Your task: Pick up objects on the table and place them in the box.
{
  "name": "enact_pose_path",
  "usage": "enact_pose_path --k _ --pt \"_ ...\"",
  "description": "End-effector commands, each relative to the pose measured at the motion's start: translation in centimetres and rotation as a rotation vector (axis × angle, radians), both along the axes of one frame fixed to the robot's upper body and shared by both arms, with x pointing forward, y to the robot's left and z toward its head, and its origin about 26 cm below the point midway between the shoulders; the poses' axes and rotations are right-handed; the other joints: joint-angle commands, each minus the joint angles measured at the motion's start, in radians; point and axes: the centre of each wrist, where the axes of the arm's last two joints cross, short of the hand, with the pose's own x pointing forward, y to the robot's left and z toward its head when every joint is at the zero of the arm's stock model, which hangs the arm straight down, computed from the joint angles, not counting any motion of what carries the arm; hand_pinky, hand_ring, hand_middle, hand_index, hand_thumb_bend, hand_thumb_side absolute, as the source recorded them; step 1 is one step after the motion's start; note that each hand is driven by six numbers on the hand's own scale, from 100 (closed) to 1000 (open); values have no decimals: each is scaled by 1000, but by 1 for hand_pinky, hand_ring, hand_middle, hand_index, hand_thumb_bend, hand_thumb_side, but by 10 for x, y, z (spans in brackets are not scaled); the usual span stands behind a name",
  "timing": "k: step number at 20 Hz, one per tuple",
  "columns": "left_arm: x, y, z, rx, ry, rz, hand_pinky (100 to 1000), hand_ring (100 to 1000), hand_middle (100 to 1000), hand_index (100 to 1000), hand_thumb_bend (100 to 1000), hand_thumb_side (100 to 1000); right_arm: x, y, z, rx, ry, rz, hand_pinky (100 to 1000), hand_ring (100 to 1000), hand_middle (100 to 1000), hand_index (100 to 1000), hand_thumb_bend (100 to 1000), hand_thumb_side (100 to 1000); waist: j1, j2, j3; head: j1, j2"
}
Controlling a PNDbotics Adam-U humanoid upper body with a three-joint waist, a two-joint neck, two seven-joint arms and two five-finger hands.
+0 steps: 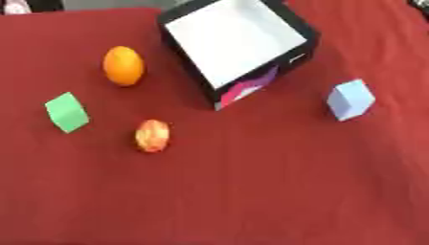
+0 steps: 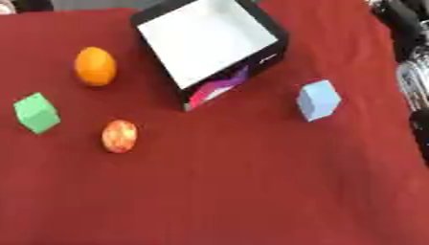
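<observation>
On red cloth (image 1: 251, 191): one black box (image 1: 308, 33), far centre, white inside. Left: one orange (image 1: 123, 65), one green cube (image 1: 66, 112), one red-yellow ball (image 1: 152, 136). Right: one pale blue cube (image 1: 350, 99); part of the right hand shows at the edge, but the state of either hand cannot be told.

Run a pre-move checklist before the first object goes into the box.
1. Box open with bare white floor: ok.
2. Orange, green cube, red-yellow ball and blue cube all on the red cloth, none yet in the box: ok.
3. Objects spaced apart, none touching: ok.
4. Left hand ready: cannot tell, it is out of view.
5. Right hand ready: cannot tell; it is only partly in view at the right edge.
</observation>
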Motion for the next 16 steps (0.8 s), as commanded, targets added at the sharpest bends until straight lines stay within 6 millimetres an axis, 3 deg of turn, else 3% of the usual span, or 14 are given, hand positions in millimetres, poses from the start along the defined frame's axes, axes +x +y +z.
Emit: enact_pose_path --k 1,4,6,10,11,16 --pt "-1 6 11 28 -29 11 834 712 728 858 327 640 -4 -7 17 -62 -28 -3 943 819 787 894 556 455 -16 -24 -1 -10 0" --pt "-1 8 11 36 -28 15 834 711 728 858 326 640 -9 -10 34 -202 -22 34 950 858 829 927 592 498 -18 -25 -3 -17 0" --pt "-2 9 11 41 -25 20 834 711 728 858 326 640 -15 -14 52 -389 10 84 947 868 838 923 605 499 -21 -26 -5 -18 0" --pt "-2 11 10 52 -17 23 834 711 728 859 325 641 -29 -18 89 -813 89 202 932 874 834 906 611 471 -26 -28 -11 -18 0" --pt "-2 11 10 56 -16 23 834 711 728 858 320 643 -33 -19 97 -904 111 227 930 876 837 903 578 447 -28 -28 -12 -18 0" --pt "-2 12 11 71 -14 18 834 710 727 858 318 644 -44 -15 114 -1192 218 339 923 879 840 895 582 382 -31 -29 -11 -21 0"
